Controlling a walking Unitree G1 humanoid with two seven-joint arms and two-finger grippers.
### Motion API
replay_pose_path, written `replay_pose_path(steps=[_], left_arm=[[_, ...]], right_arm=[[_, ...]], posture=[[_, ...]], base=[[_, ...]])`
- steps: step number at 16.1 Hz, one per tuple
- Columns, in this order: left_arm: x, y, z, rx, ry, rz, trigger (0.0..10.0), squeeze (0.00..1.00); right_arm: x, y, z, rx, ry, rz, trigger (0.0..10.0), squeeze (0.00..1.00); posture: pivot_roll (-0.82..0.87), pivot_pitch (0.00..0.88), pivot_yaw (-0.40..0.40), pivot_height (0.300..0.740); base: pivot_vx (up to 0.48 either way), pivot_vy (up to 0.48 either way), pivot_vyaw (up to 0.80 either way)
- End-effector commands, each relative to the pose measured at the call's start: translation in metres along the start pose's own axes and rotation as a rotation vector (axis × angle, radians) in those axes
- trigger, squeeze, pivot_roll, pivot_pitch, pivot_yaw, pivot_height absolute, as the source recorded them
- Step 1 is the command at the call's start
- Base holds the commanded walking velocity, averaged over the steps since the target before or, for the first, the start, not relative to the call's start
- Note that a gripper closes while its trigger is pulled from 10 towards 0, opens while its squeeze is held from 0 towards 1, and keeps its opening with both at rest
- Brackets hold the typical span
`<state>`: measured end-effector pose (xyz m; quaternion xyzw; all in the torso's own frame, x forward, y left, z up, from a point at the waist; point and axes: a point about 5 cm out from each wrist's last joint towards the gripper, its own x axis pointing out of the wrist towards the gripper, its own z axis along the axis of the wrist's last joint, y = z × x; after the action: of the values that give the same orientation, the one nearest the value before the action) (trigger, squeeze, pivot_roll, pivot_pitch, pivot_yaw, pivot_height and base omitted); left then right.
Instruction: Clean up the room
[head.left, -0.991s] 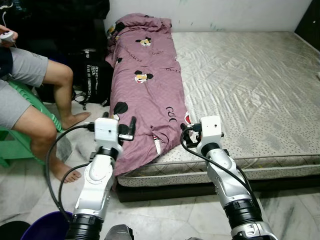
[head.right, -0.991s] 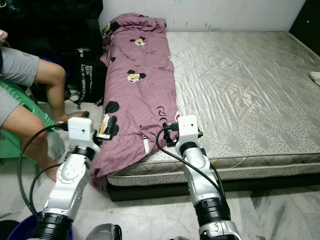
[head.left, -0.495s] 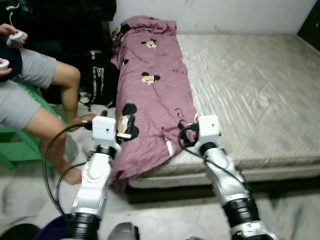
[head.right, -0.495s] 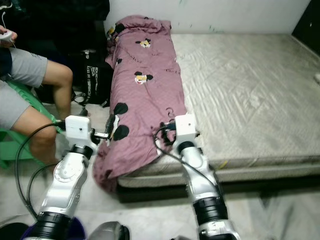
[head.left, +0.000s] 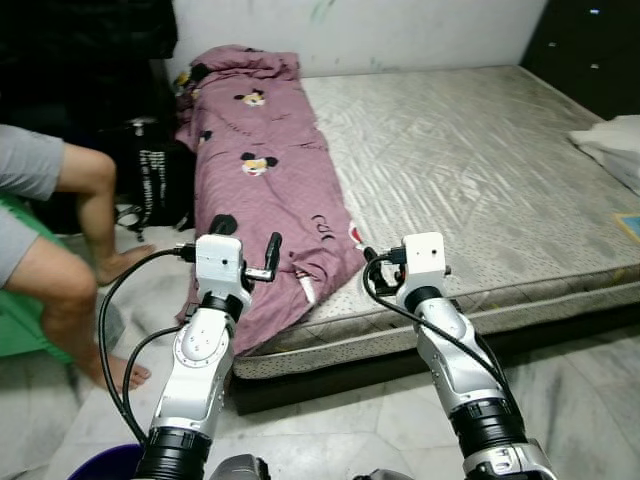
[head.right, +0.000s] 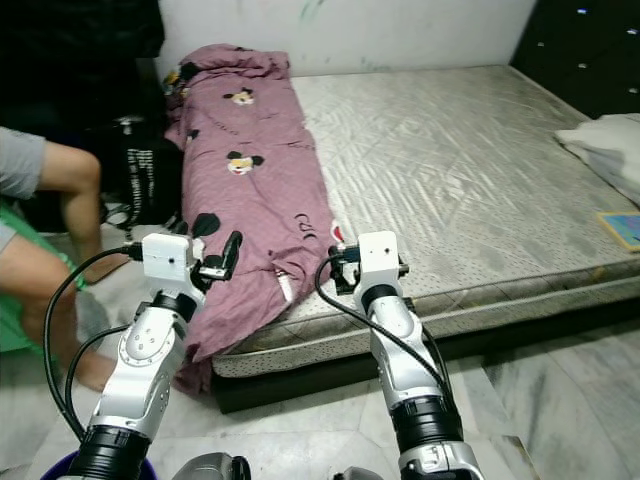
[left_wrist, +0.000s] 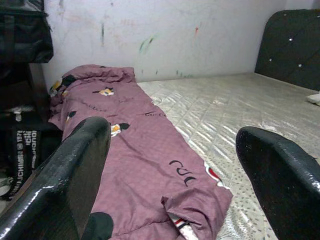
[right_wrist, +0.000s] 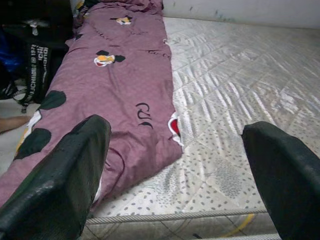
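Purple cartoon-print blanket (head.left: 262, 180), rumpled lengthwise along mattress's (head.left: 470, 170) left edge, near corner drooping over

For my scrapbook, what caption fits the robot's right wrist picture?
Open right gripper facing a purple cartoon-mouse blanket lying along the edge of a bare grey quilted mattress.

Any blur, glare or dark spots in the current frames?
Eye views: sharp and evenly lit, with sheen on the mattress; the upper-left corner behind the blanket is nearly black. Left wrist view: fingers soft, close to the lens. Right wrist view: fingers likewise; mattress glare.
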<state>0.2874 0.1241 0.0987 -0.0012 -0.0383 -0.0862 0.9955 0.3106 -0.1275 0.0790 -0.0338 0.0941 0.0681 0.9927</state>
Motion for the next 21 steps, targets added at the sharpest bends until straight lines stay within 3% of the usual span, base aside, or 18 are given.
replay_pose_path(steps=[1, 7, 21], left_arm=[[-0.0008, 0.0004, -0.0004, 0.002, -0.002, -0.010, 10.0, 0.00], [-0.0013, -0.0002, -0.0006, -0.004, 0.002, -0.012, 10.0, 0.00], [0.0000, 0.0000, -0.0008, -0.006, 0.007, -0.015, 10.0, 0.00]], right_arm=[[0.0004, 0.0003, 0.0018, -0.007, -0.010, 0.006, 10.0, 0.00], [0.0002, 0.0005, 0.0019, -0.010, -0.009, 0.008, 10.0, 0.00], [0.0001, 0.0010, 0.0006, -0.007, -0.004, 0.008, 10.0, 0.00]], posture=[[0.07, 0.000, -0.021, 0.740], [0.07, 0.000, -0.023, 0.740], [0.07, 0.000, -0.020, 0.740]], base=[[0.000, 0.000, 0.00], [0.040, 0.000, 0.00], [0.287, 0.000, 0.11]])
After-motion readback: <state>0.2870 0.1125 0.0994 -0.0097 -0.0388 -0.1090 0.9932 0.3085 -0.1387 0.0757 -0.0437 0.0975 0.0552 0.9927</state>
